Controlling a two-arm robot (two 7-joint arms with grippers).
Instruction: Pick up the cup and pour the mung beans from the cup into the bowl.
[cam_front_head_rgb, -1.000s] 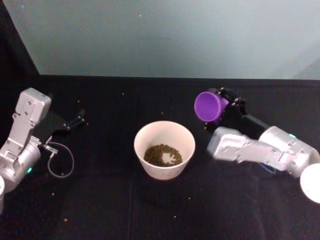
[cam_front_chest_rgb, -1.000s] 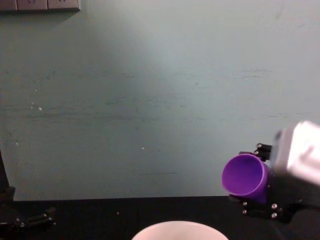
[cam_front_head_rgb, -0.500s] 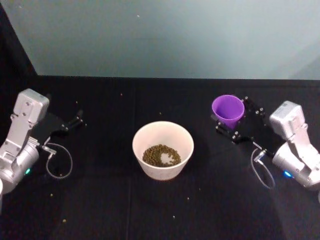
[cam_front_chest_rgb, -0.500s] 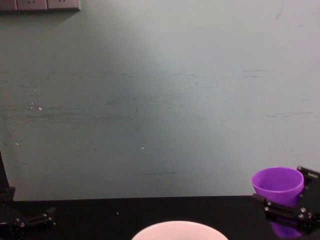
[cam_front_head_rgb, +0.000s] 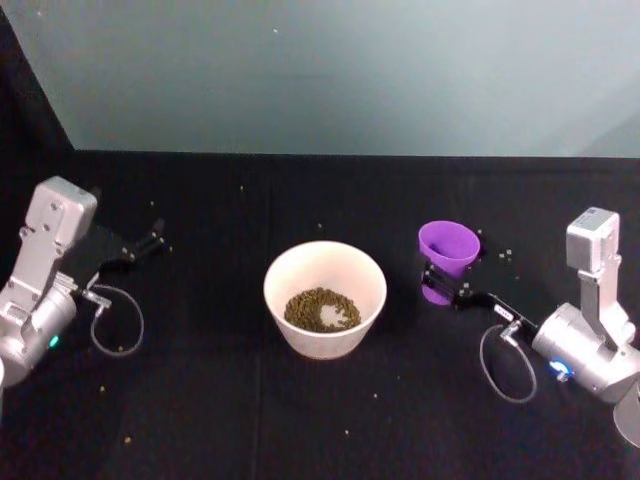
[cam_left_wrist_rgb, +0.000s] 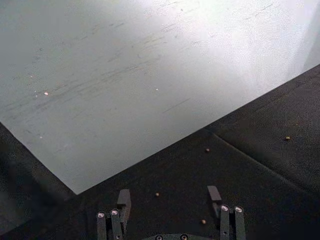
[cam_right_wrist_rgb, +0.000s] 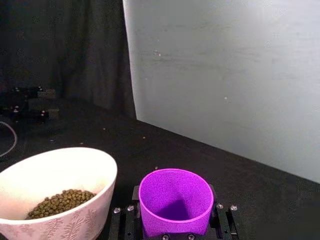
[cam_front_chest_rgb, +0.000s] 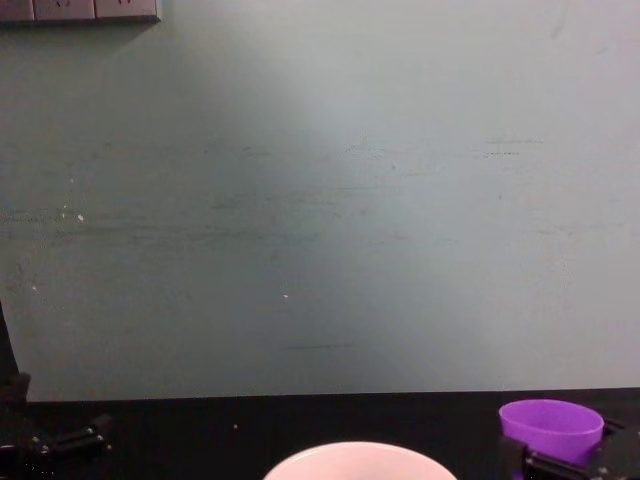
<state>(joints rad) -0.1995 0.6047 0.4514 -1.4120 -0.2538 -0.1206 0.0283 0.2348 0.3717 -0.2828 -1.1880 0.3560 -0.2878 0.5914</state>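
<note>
The purple cup, upright and emptied just right of the bowl holding the mung beans, is clamped low by the right gripper. Light, rigid, smooth plastic is judged; mid-wall grasping suits. The left gripper is parked apart, well left.

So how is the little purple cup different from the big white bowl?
The small bright purple plastic cup is narrow and tapered; the wide pale pinkish-white bowl is much broader. The cup looks empty inside, while the bowl holds the brownish-olive mung beans. The right claw sits around the cup; nothing grips the bowl. Both stand upright, open at the top, on the black table.
</note>
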